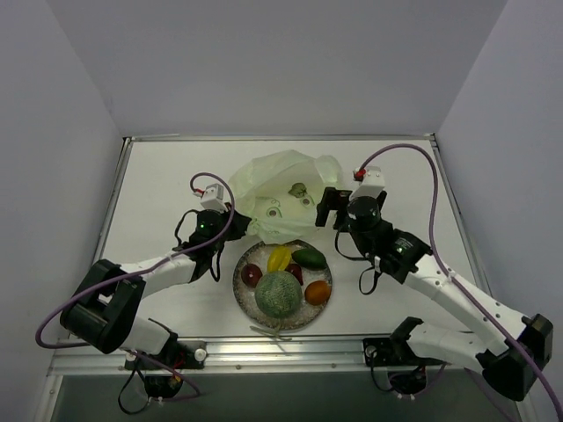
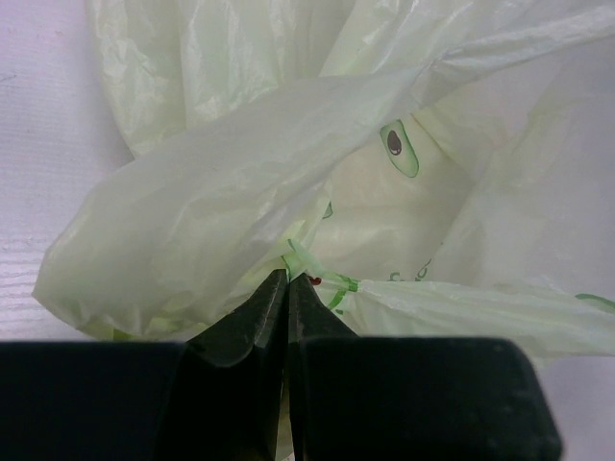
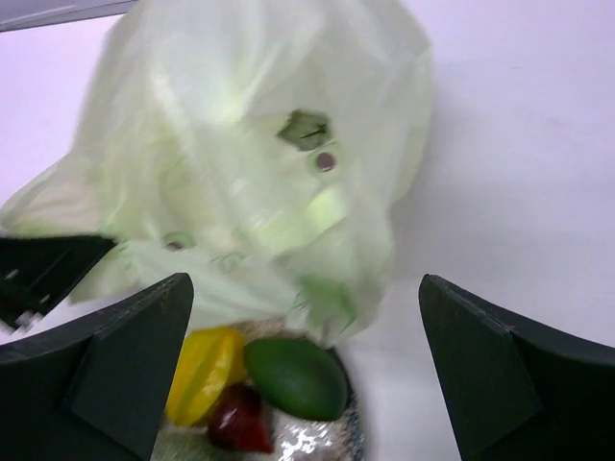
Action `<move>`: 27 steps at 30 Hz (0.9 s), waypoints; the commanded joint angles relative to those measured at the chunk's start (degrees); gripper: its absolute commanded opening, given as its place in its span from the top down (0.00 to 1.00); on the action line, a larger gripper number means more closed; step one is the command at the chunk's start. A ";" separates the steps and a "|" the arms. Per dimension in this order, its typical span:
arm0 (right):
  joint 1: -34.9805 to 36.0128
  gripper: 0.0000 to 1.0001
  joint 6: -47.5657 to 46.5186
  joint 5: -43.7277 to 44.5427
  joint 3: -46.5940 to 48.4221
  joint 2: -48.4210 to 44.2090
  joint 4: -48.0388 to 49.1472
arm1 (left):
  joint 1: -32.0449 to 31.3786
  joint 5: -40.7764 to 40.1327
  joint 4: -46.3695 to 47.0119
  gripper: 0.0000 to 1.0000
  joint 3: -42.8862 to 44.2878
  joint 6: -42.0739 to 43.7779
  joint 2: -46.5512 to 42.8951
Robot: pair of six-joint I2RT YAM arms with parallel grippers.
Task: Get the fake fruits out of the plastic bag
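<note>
Bag [image 1: 281, 189] on counter [image 1: 158, 193] at plate [image 1: 239, 290] far rim, fruits [image 1: 281, 277] on plate; left claw [image 2: 288, 279] pinched on bag handle, right claw [image 3: 303, 288] wide, empty: advise lifting bag backward, checking for leftovers, not sweeping fruits.

The fake fruits [image 1: 278, 293] lie on the plate [image 1: 302, 316], with the plastic bag [image 1: 281, 180] just behind it.

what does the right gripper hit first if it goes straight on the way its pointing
Most likely the plastic bag, which fills the view ahead of the open right gripper. The fake fruits sit lower, probably under its line, though depth is unclear.
</note>
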 commanded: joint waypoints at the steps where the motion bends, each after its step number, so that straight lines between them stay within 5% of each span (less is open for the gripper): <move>1: -4.80 0.02 -2.42 6.45 3.82 8.17 -3.00 | 0.30 -0.24 2.33 0.98 0.24 1.13 -2.33; 5: -10.96 0.39 -8.46 -3.18 4.71 16.54 8.32 | -0.05 -0.59 3.73 0.97 -0.20 0.34 -3.03; 6: -13.06 0.61 -9.44 -6.61 4.62 18.03 15.05 | -0.40 -0.86 3.91 0.98 -0.29 0.16 -3.12; 8: -15.00 0.84 -10.24 -13.13 6.01 23.30 22.02 | -1.71 -2.34 4.52 0.98 -0.29 0.16 -2.78; 9: -17.36 0.87 -10.07 -14.19 7.42 25.50 22.58 | -2.24 -2.79 4.52 0.97 -0.11 0.16 -2.42; 13: -22.55 0.93 -7.35 -17.45 14.81 32.81 23.11 | -3.48 -2.62 4.09 0.94 2.26 -1.06 0.47; 18: -25.82 0.89 -3.12 -20.70 13.94 28.96 23.47 | -4.53 -2.35 -0.39 0.86 7.61 -0.81 -0.13; 24: -21.35 0.85 -0.66 -20.54 3.59 22.37 23.20 | -4.97 -5.25 -7.33 0.59 8.59 -0.89 -6.11; 27: -20.46 0.79 -0.22 -17.37 1.73 20.52 22.32 | -5.06 -4.11 -11.11 0.35 8.68 -1.42 -9.70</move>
